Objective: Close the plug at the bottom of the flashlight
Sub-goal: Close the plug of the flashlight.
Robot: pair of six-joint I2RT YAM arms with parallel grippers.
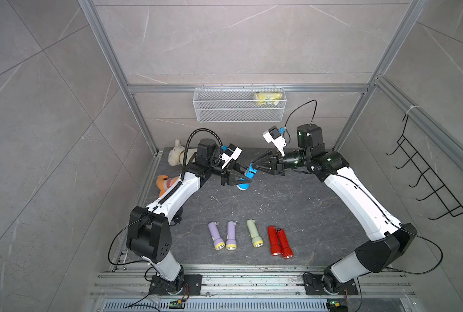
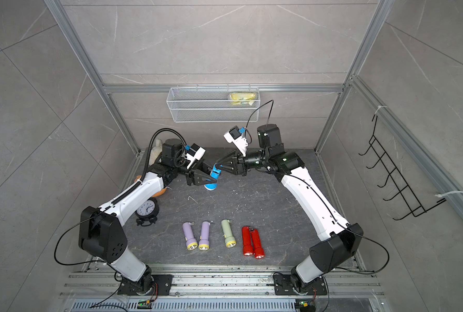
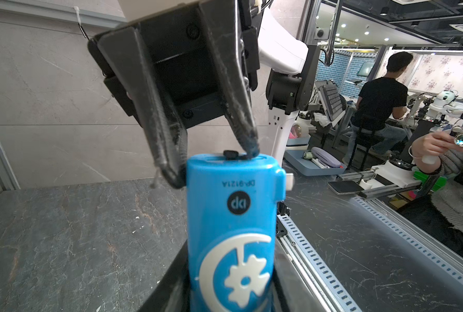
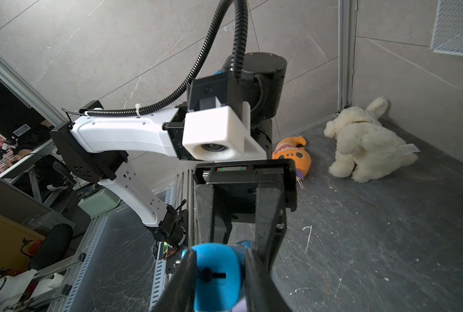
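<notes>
- Right tool [image 1: 255, 166], fingers parted, straddles the tail end of the blue flashlight [image 1: 250, 172]; one tip rests beside the black plug [image 3: 230, 154].
- Left tool [image 1: 237, 177] clamps the flashlight's body, holding it aloft over the dark surface [image 1: 292, 210].
- Best approach, by the look of it: centre a tip on the plug and press straight in while the left tool braces.

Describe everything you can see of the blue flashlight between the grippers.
The blue flashlight looks like glossy plastic, with a white moon-and-flower emblem, a round black logo and a black nub on its tail end. The left gripper holds its body above the table, head tilted down. The right gripper straddles the tail end, one fingertip touching it beside the nub.
</notes>
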